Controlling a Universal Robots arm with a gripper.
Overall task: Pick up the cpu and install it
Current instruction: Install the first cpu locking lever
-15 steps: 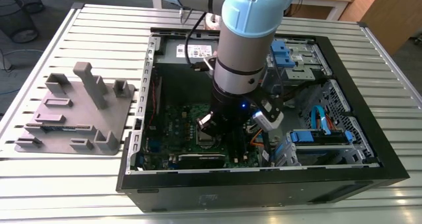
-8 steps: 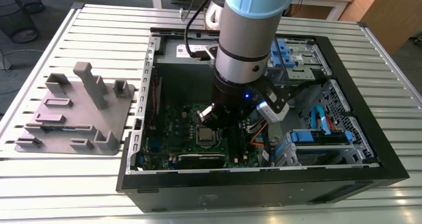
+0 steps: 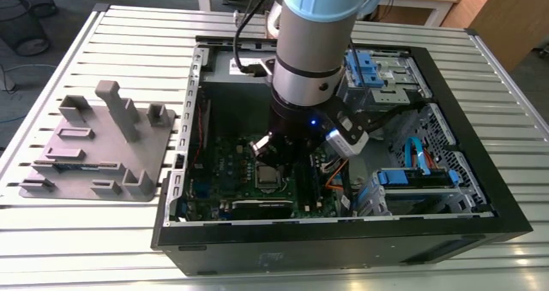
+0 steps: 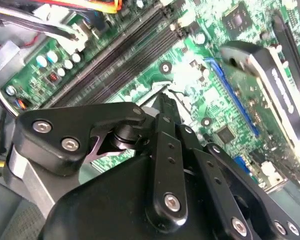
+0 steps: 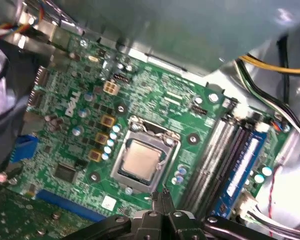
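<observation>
one shiny square cpu (image 5: 141, 161) sits flat inside the silver socket frame (image 5: 121, 166) on the green board (image 5: 70, 130), seen in the first wrist view. just beside the frame hang the jaws of the gripper (image 5: 161, 196); their black tips are pressed together with nothing held between them. in the exterior view the arm (image 3: 313, 60) reaches down into the open computer case (image 3: 480, 175), and the grey plastic tray (image 3: 94, 146) rests on the tabletop (image 3: 77, 239), well apart.
</observation>
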